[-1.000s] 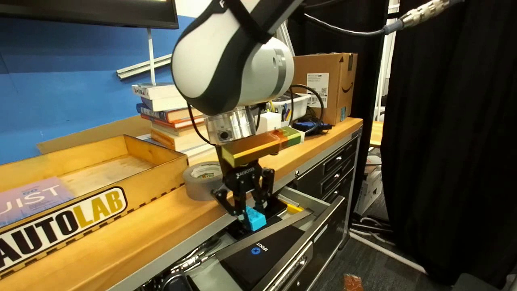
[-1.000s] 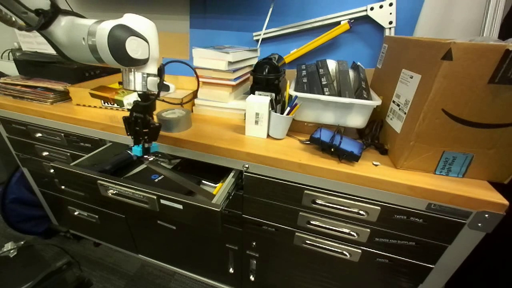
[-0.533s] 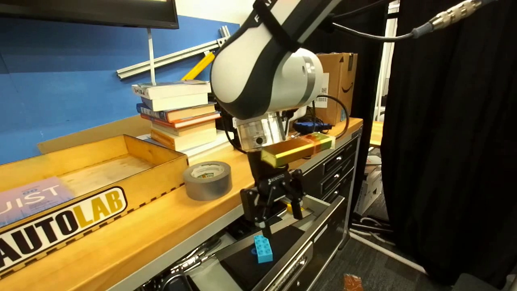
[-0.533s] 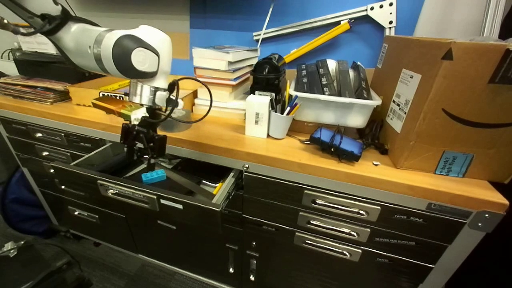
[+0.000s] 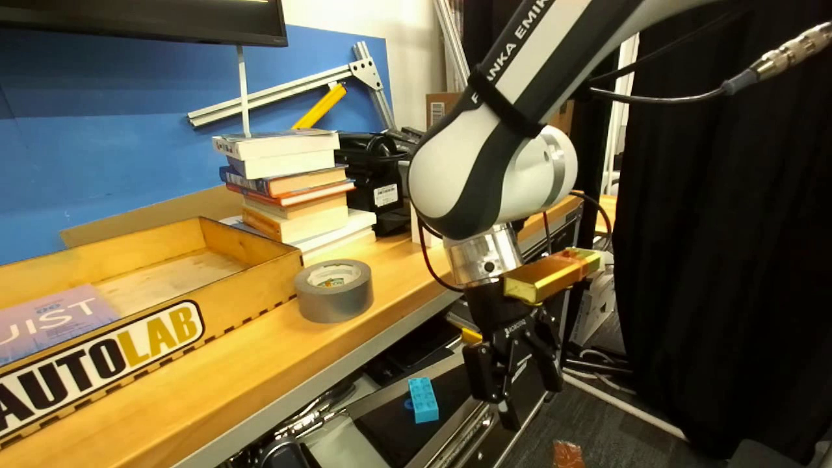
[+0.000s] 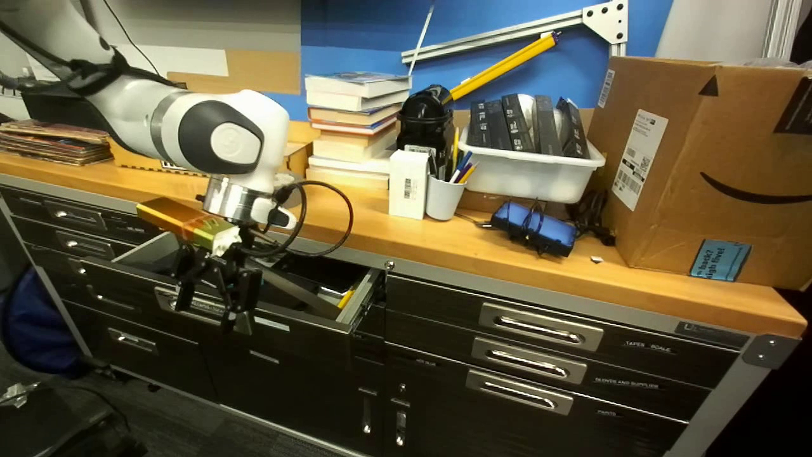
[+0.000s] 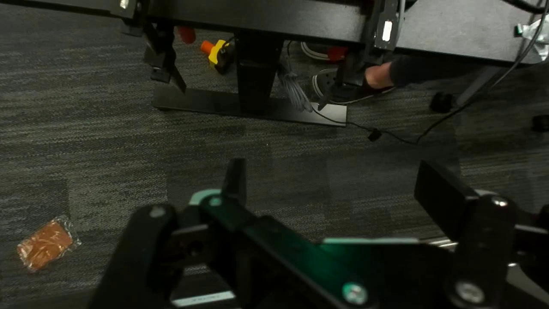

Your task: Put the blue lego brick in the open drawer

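The blue lego brick (image 5: 424,400) lies stud side up on a flat black box inside the open drawer, as seen in an exterior view. In an exterior view the drawer's dark front (image 6: 311,334) is pulled out below the worktop, and there the brick is hidden behind my gripper (image 6: 210,315). My gripper (image 5: 533,402) hangs apart from the brick, out by the drawer's front rail. In the wrist view its black fingers (image 7: 444,199) stand wide apart with only carpet showing between them.
On the worktop are a grey tape roll (image 5: 335,292), a wooden tray (image 5: 250,276) and stacked books (image 5: 292,166). A cardboard box (image 6: 717,190) stands farther along. In the wrist view, an orange packet (image 7: 46,244) lies on the floor, and a person's shoe (image 7: 343,92) shows below a black table (image 7: 266,19).
My gripper held the brick over the drawer one second ago. It has since opened and let go; the brick rests in the drawer. The arm has moved outward past the drawer's front.
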